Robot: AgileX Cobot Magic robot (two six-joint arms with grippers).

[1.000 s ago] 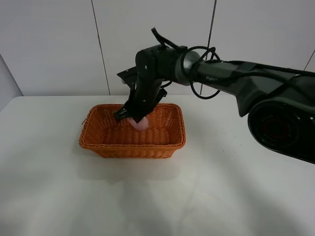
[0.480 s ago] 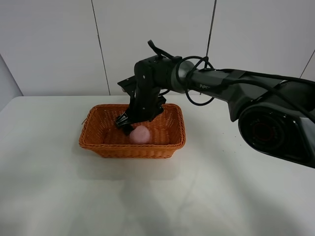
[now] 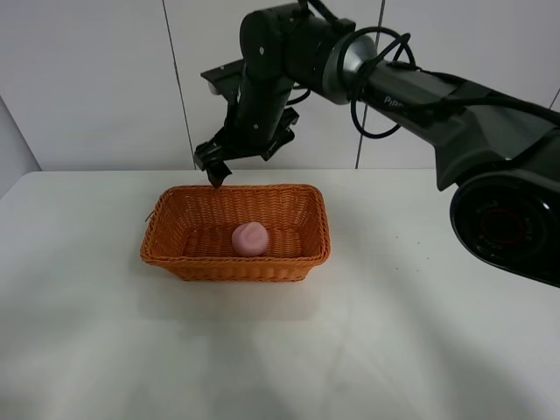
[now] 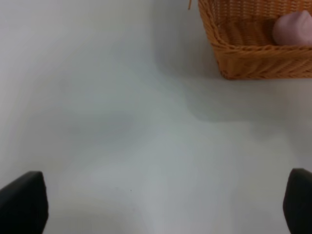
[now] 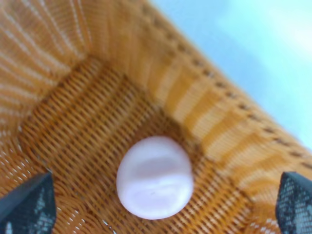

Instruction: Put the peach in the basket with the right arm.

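Right gripper [image 3: 229, 163] has lifted clear of the basket [image 3: 179, 260] since 0.5 s ago. It was down inside w/ fingers just beside the peach [image 3: 250, 238]; now it hangs above the back rim, left of centre in the high view. Right arm [image 3: 411, 87] is raised higher too. Jaws spread wide, holding nothing: wrist view shows both tips far apart w/ the peach below, btwn them. Peach lies loose on the basket floor, approx mid, same spot as before. Basket hasn't shifted on the white table [image 3: 394, 332]. Left gripper [image 4: 161, 202] hovers over bare table near a basket corner, jaws spread, empty.
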